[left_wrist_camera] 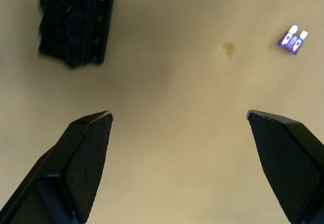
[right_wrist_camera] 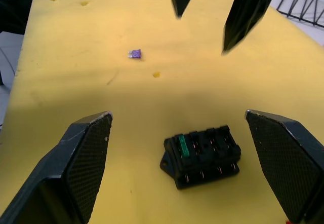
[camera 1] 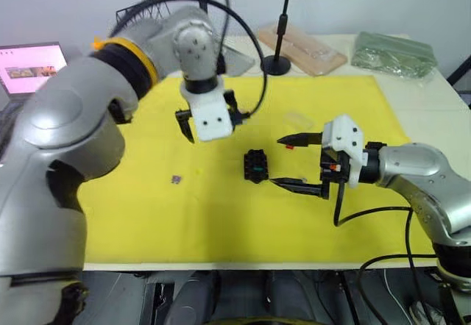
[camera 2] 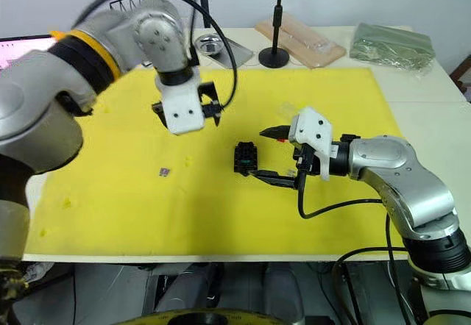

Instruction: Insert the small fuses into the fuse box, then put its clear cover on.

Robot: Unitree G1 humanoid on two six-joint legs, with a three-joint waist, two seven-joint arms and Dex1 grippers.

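The black fuse box point(camera 1: 256, 166) sits mid-mat with a green fuse point(right_wrist_camera: 184, 146) in one end slot. A small purple-grey fuse point(camera 1: 176, 179) lies loose on the mat to its left. My right gripper point(camera 1: 280, 162) is open just right of the box, one finger on each side of its end, holding nothing. A red speck point(camera 1: 289, 146) shows by its far finger; I cannot tell whether it touches. My left gripper point(camera 1: 212, 126) hangs open above the mat, behind and left of the box. A faint clear cover point(camera 1: 298, 119) lies behind the right gripper.
The yellow mat point(camera 1: 221, 222) covers most of the table. Behind it stand a stand's round black base point(camera 1: 277, 64), a clear tray with a wooden board point(camera 1: 302, 49), a green bag point(camera 1: 394, 53), a metal bowl point(camera 2: 210, 43) and a wire basket point(camera 1: 147, 5). A laptop point(camera 1: 29, 66) sits far left.
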